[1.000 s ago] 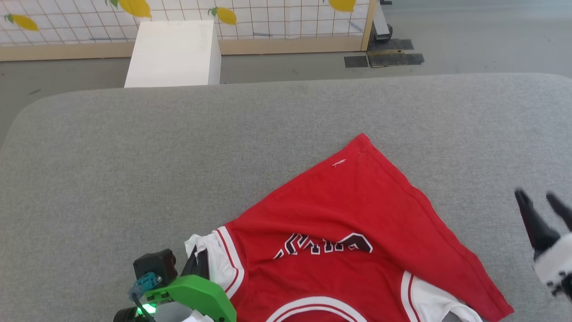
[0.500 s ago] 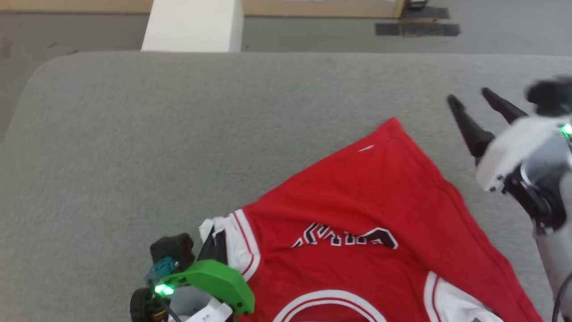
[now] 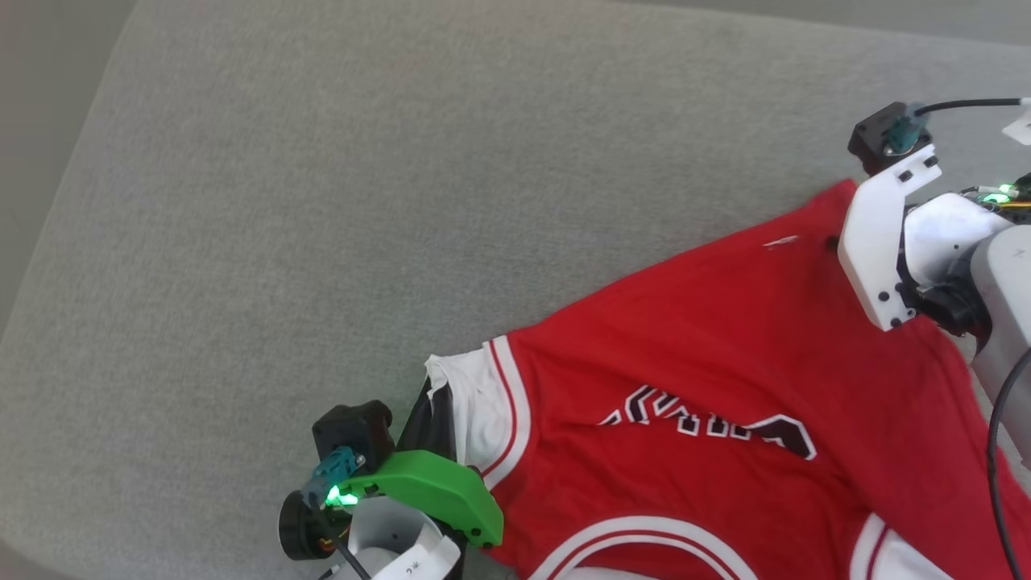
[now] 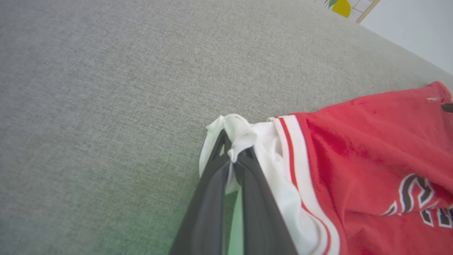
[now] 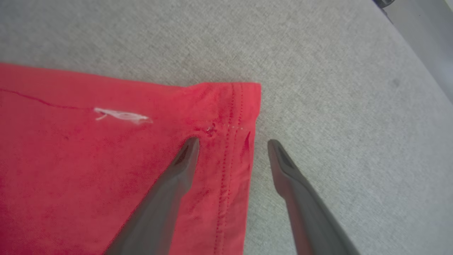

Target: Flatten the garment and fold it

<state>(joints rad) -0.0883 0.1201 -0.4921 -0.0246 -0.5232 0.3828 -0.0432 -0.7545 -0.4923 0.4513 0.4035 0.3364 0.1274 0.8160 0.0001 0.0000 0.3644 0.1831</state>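
The garment (image 3: 685, 346) is a red jersey with black, white-outlined lettering, lying spread on the grey cushion (image 3: 322, 201). My left gripper (image 3: 429, 400) is shut on its white sleeve (image 4: 244, 132), whose cloth bunches over the tips of that gripper (image 4: 231, 156). Over the garment's far hem corner (image 5: 244, 102), my right gripper (image 5: 231, 141) is open. One finger (image 5: 177, 173) lies over the red cloth and the other (image 5: 293, 177) over the bare cushion. In the head view the white wrist bracket (image 3: 882, 242) covers those fingers.
The cushion's rounded left edge (image 3: 48, 209) drops to the floor. A small white tag (image 5: 120, 115) sits on the red cloth near the corner. A lemon-print panel (image 4: 341, 7) stands beyond the cushion's far side.
The head camera has tilted down and turned. My right gripper has swung from the cushion's right side to the garment's far corner, staying open. The left gripper still grips the sleeve.
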